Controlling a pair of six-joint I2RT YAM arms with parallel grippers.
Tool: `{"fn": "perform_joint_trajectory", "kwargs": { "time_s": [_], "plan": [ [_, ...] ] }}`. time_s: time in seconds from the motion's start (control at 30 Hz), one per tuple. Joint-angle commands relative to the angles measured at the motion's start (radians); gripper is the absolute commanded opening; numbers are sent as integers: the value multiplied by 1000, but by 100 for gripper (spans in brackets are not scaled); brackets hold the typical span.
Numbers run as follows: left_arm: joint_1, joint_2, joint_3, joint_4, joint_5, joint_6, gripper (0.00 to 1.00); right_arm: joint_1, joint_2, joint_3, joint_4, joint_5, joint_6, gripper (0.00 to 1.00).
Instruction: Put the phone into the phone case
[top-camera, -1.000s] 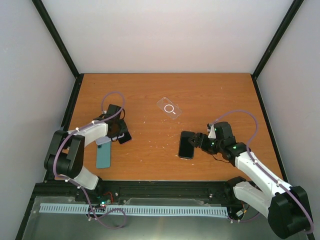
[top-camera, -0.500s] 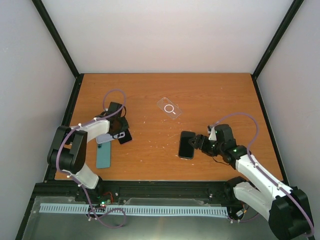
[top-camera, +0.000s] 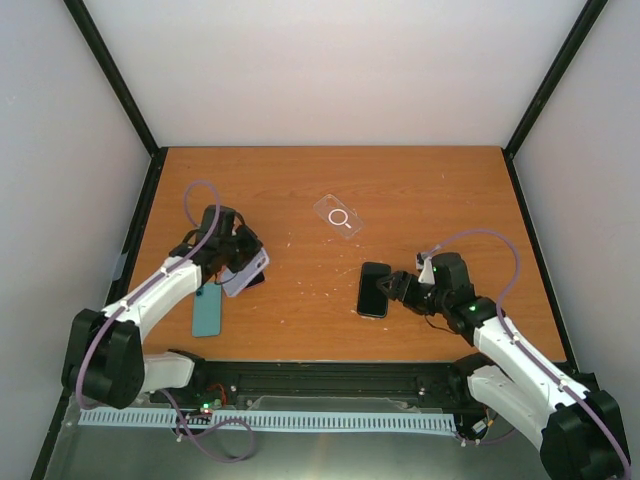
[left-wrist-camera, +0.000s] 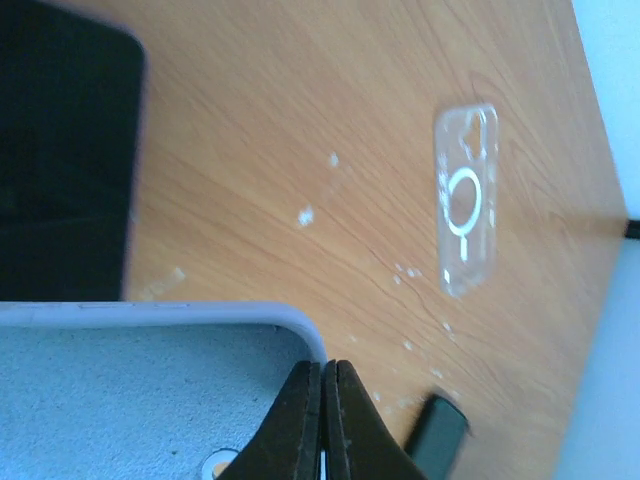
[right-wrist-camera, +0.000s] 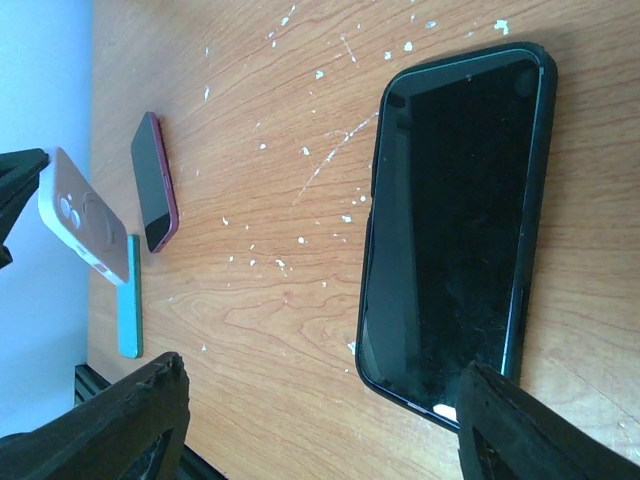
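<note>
Wooden table (top-camera: 330, 190). Black phone (top-camera: 374, 290), glossy, screen up, lay flat right of centre, with the right gripper (top-camera: 395, 287) open beside it. Pale lilac case (top-camera: 246, 272) with camera cut-out, tilted off the table at left, was pinched at its rim by the closed left gripper (left-wrist-camera: 322, 400) just above a dark-red phone (right-wrist-camera: 155, 190).

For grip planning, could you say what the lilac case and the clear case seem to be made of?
The lilac case: probably matte silicone or rubbery plastic; no glare, felt-like lining. The clear case: likely glossy transparent plastic; the table shows through.
</note>
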Motion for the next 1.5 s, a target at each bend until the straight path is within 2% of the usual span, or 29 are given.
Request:
{"fn": "perform_joint_trajectory", "kwargs": {
  "time_s": [0.0, 0.13, 0.23, 0.4, 0.53, 0.63, 0.67, 0.7, 0.77, 0.83, 0.97, 1.03, 1.17, 1.27, 1.47],
  "plan": [
    [-87, 9, -30, 92, 126, -273, 0, 11, -18, -16, 16, 2, 11, 72],
    [-165, 54, -39, 200, 164, -455, 0, 12, -33, -15, -4, 10, 7, 71],
    [-222, 98, 5, 211, 127, -545, 0, 12, -40, -14, -19, 19, 11, 71],
    [-237, 200, 16, 279, 139, -678, 0, 15, -28, -4, -25, 15, 9, 71],
    [-237, 255, 5, 342, 141, -732, 0, 16, -30, 2, -39, 21, 7, 71],
    [-236, 280, 31, 343, 133, -699, 1, 17, -33, 6, -42, 26, 8, 71],
    [-237, 281, 44, 329, 118, -679, 6, 17, -32, 7, -42, 26, 9, 71],
    [-237, 279, 56, 302, 99, -662, 15, 18, -32, 9, -42, 28, 10, 71],
    [-236, 268, 71, 247, 50, -629, 39, 18, -29, 13, -41, 28, 11, 71],
    [-232, 252, 76, 201, -1, -593, 58, 24, -27, 16, -41, 29, 12, 71],
    [-200, 235, 90, 76, -88, -466, 84, 28, -31, 16, -42, 31, 13, 71],
    [-170, 247, 111, 5, -122, -379, 93, 30, -33, 13, -40, 35, 15, 71],
    [-113, 253, 140, -125, -217, -237, 99, 34, -36, 0, -27, 33, 22, 71],
    [-87, 230, 149, -202, -323, -154, 99, 35, -32, -2, -25, 32, 18, 71],
    [-30, 230, 171, -227, -333, 117, 99, 37, -26, -6, -13, 30, 19, 71]
  ]
}}
